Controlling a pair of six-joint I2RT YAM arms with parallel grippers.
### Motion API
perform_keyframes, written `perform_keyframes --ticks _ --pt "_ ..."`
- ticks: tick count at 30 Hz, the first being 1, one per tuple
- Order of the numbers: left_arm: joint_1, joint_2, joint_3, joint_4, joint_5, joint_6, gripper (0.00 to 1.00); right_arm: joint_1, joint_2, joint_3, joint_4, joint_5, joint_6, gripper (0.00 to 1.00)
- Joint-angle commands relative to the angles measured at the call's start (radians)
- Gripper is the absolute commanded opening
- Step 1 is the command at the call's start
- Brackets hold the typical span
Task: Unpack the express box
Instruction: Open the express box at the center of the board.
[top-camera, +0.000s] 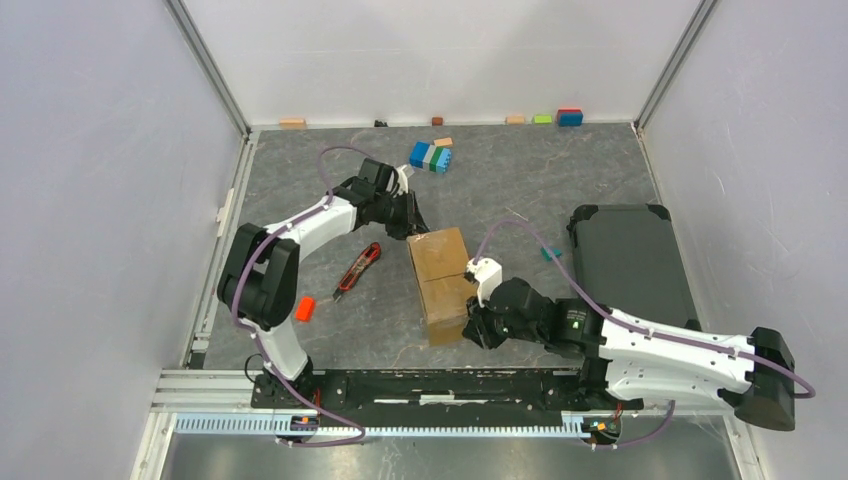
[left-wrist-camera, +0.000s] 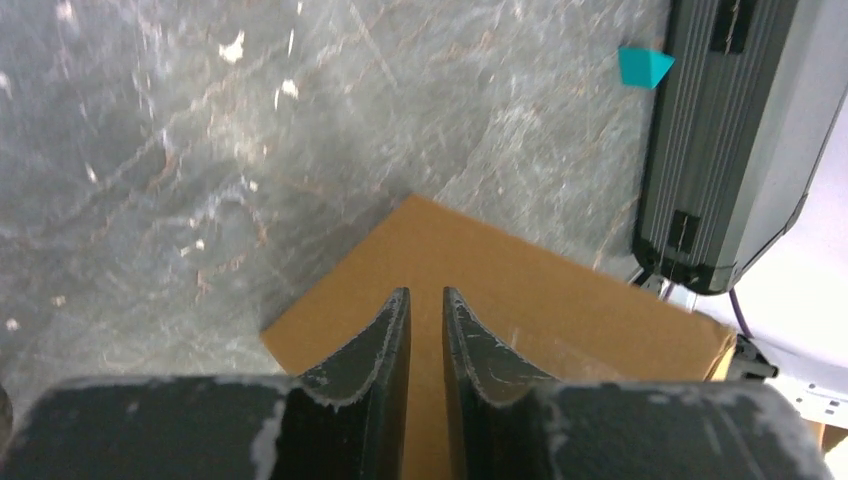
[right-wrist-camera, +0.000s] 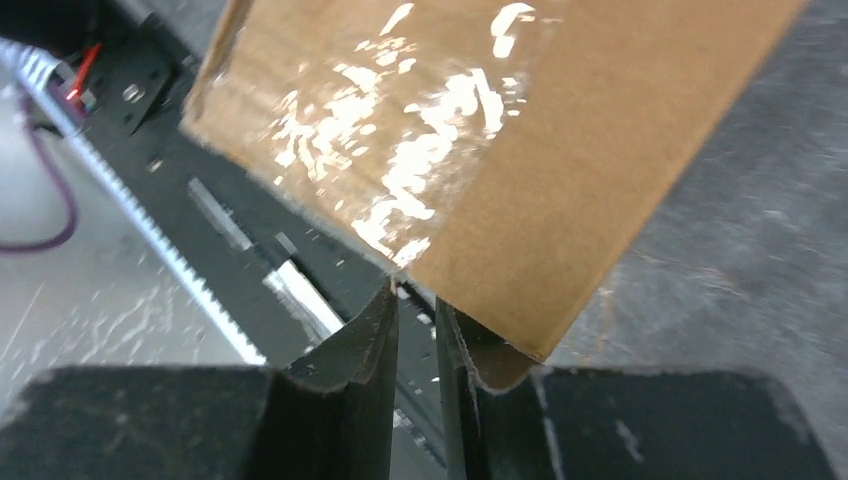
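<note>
No text, label, brand or number can be read in any view. The express box (top-camera: 441, 275) shows plain brown cardboard and glossy tape (right-wrist-camera: 400, 150); blur might hide fine print.

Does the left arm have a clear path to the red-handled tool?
Probably yes: the red-handled tool lies uncovered between the left arm and the express box, with nothing over it.

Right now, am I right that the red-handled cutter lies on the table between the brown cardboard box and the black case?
Not quite: the top external view shows the red-handled cutter lying on the table on the other side of the express box, to its left; the black case is to the box's right.
</note>
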Motion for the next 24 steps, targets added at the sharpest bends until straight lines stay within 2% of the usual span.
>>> perform_keyframes --ticks 1,7,14,20,22,24 --pt "0.002 -0.101 -0.075 0.017 0.024 -0.016 0.24 -0.093 -0.002 0.003 0.011 0.176 0.000 0.26" --pt "0.002 -0.238 -0.222 0.046 0.006 -0.060 0.22 -0.342 0.030 0.027 0.108 0.132 -0.122 0.27" --pt "-0.004 -0.377 -0.344 0.066 -0.021 -0.121 0.22 -0.454 0.102 0.062 0.152 0.108 -0.180 0.32" --pt "0.026 -0.471 -0.288 -0.070 -0.120 -0.056 0.31 -0.528 0.018 0.052 0.076 0.087 -0.163 0.63" --pt "0.043 -0.486 -0.250 -0.115 -0.132 -0.033 0.34 -0.550 -0.019 0.047 0.048 0.072 -0.142 0.71" --pt "0.050 -0.490 -0.204 -0.156 -0.127 -0.016 0.36 -0.575 -0.048 0.053 0.016 0.043 -0.121 0.74"
